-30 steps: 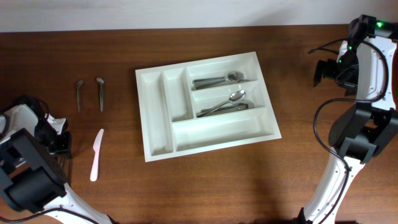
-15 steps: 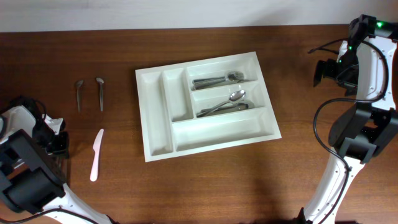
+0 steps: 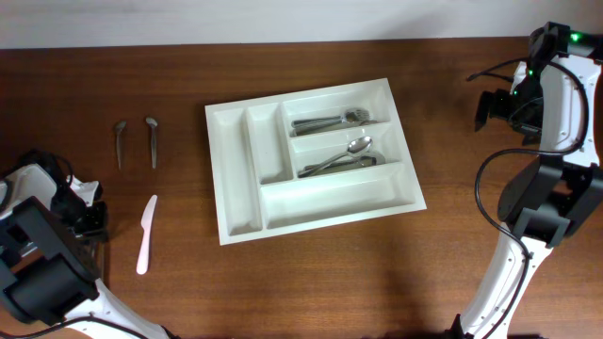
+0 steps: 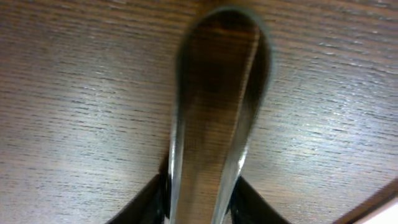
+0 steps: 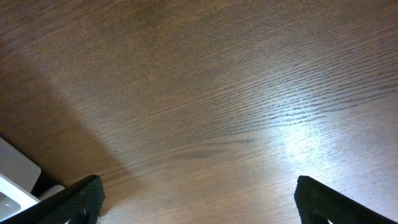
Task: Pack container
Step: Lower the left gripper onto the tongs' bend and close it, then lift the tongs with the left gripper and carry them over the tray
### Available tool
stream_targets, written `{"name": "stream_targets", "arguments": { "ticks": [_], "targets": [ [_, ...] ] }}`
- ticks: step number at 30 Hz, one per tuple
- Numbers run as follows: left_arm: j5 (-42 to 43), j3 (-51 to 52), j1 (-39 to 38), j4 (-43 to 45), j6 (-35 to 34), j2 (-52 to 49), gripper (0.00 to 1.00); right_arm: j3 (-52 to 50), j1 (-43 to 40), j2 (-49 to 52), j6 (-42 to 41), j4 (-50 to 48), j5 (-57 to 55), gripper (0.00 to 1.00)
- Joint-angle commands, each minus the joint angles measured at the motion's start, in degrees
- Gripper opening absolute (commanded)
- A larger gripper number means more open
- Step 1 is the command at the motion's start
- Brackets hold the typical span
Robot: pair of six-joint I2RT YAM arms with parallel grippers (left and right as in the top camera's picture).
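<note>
The left hand [image 4: 200, 202] now pinches a metal utensil [image 4: 217, 93] tighter, apparently readying it for the tray [image 3: 330, 200]; the right hand [image 5: 199, 202] hangs wide open.

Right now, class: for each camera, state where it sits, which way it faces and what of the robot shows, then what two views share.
Overhead: fixed above, looking straight down on the table, the container and both arms.
Left wrist: on the left arm, facing down at the wood close up; the left gripper flanks metal tongs.
Right wrist: on the right arm, facing down at wood; the right gripper stands open, fingers at the lower corners.
Shared: both wrist views show the table seen from overhead.
</note>
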State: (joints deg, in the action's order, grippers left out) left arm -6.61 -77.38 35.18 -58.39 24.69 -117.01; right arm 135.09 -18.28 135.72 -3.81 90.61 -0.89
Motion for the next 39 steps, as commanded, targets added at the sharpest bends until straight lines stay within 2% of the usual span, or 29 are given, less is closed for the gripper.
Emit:
{"name": "stream_targets", "arguments": {
  "ticks": [1, 7, 15, 17, 20, 24, 28, 39],
  "targets": [
    [0.4, 2.1, 0.4, 0.9, 0.5, -1.2, 0.25, -0.2, 0.3, -0.3, 0.4, -0.1, 0.5, 0.99],
    [1.5, 1.4, 0.1, 0.9, -4.1, -1.2, 0.02, -0.2, 0.3, -0.3, 0.4, -0.1, 0.5, 0.99],
    [3.1, -8.0, 0.1, -4.1, -17.8, -1.2, 0.02, -0.2, 0.3, -0.3, 0.4, -0.1, 0.5, 0.99],
    [7.6, -11.9, 0.1, -6.5, -18.1, -1.2, 0.02, -0.2, 0.3, -0.3, 0.4, -0.1, 0.5, 0.99],
    [19.0, -18.2, 0.1, -10.1, -19.6, -1.2, 0.02, -0.2, 0.3, -0.3, 0.4, -0.1, 0.5, 0.99],
    [34.8, -24.6, 0.0, -13.1, -27.9, -1.2, 0.02, -0.2, 0.3, -0.3, 0.4, 0.0, 0.5, 0.99],
    [48.2, -26.1, -0.6, -14.4, -34.2, -1.1, 0.02, -0.2, 0.3, -0.3, 0.4, -0.1, 0.5, 0.99],
    [69.0, -26.1, -8.9, -17.8, -44.5, -1.1, 0.02, -0.2, 0.3, -0.3, 0.4, -0.1, 0.5, 0.99]
  ]
}}
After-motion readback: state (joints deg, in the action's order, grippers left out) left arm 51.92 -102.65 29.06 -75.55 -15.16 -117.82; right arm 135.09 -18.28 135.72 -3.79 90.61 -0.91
